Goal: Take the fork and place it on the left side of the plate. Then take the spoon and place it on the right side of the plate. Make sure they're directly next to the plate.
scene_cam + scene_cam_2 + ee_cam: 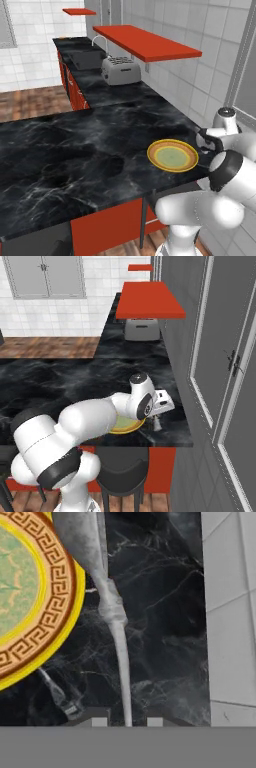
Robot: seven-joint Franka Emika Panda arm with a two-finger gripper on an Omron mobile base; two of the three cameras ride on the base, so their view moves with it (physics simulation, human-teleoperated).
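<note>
The plate, round with an orange-yellow patterned rim and a pale green centre, lies near the black counter's right end. Just right of its rim lies the grey spoon, bowl at the top of the hand view and thin handle running down between my fingertips. My gripper is open around that handle. The spoon's faint shadow lies on the marble beneath it. From the right base view, the gripper points down beside the plate. The fork is out of view.
A grey-white wall stands close on the spoon's far side. Further along the counter sit a toaster and a sink under a red shelf. The counter's front edge runs near the plate.
</note>
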